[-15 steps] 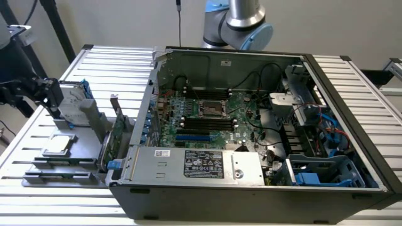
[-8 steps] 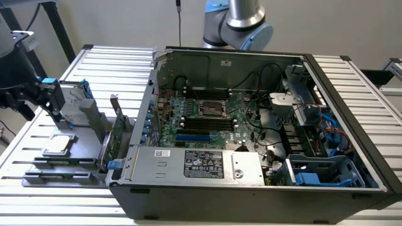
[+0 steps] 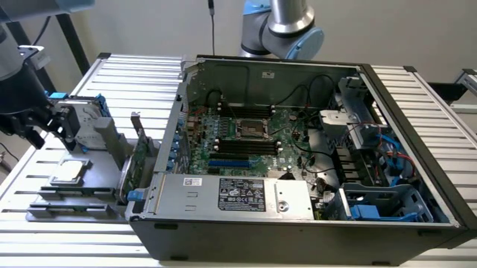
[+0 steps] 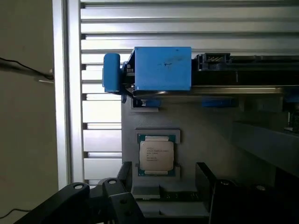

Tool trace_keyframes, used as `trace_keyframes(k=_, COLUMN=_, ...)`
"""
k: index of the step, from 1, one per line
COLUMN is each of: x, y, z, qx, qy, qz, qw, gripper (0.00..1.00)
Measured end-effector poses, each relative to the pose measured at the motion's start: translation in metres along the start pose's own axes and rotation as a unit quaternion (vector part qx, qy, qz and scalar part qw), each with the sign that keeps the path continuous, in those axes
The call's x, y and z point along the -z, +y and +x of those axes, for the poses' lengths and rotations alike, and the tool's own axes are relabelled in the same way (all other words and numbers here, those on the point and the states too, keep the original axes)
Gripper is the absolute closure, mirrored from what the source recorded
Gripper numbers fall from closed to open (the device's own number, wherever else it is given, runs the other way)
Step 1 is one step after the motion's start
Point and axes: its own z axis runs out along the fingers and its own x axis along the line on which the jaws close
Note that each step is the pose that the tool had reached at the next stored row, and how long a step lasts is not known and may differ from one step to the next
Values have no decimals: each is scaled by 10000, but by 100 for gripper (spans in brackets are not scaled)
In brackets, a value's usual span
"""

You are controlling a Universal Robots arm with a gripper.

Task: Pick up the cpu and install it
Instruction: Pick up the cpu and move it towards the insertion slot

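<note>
Pincer jaws are spread wide and nothing is held between them. The gripper (image 4: 163, 173) is poised over the cpu (image 4: 156, 156), a stance judged to let the chip be straddled from above. The cpu is laid flat, metal top upward, in a shallow recess of the grey holder (image 4: 205, 140), so that it is kept square and its edges are left free. In the exterior view the cpu (image 3: 68, 170) is seen outside the machine, at that view's left, on the slatted table (image 3: 44, 245). Just beyond it a blue bracket (image 4: 161, 67) is parked in the same holder. Farther off, the computer case (image 3: 417, 111) is laid on its side with its panel off, so the motherboard (image 3: 287, 120) and its bare socket (image 3: 252, 128) are exposed from above.
</note>
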Motion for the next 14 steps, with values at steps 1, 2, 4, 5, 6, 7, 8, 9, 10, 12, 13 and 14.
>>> trace_keyframes(k=1, x=-18, y=-4, z=0, qx=3, qy=0, qz=0, qw=10000, gripper=35)
trace_keyframes(k=2, x=-36, y=-8, z=-1, qx=7, qy=1, qz=0, qw=10000, gripper=35)
trace_keyframes(k=4, x=-73, y=-17, z=-1, qx=14, qy=0, qz=0, qw=10000, gripper=35)
trace_keyframes(k=5, x=-91, y=-21, z=-1, qx=18, qy=0, qz=0, qw=10000, gripper=35)
trace_keyframes(k=6, x=-108, y=-25, z=-1, qx=22, qy=1, qz=0, qw=10000, gripper=35)
trace_keyframes(k=7, x=-126, y=-29, z=-1, qx=26, qy=1, qz=0, qw=10000, gripper=35)
trace_keyframes(k=8, x=-144, y=-33, z=-1, qx=29, qy=2, qz=1, qw=10000, gripper=35)
trace_keyframes(k=9, x=-161, y=-36, z=-1, qx=33, qy=2, qz=0, qw=10000, gripper=35)
trace_keyframes(k=10, x=-181, y=-40, z=-2, qx=34, qy=1, qz=1, qw=10000, gripper=35)
trace_keyframes(k=12, x=-217, y=-44, z=-2, qx=35, qy=1, qz=0, qw=10000, gripper=35)
trace_keyframes(k=13, x=-235, y=-47, z=-2, qx=36, qy=1, qz=0, qw=10000, gripper=35)
trace_keyframes(k=14, x=-253, y=-49, z=-2, qx=36, qy=1, qz=0, qw=10000, gripper=35)
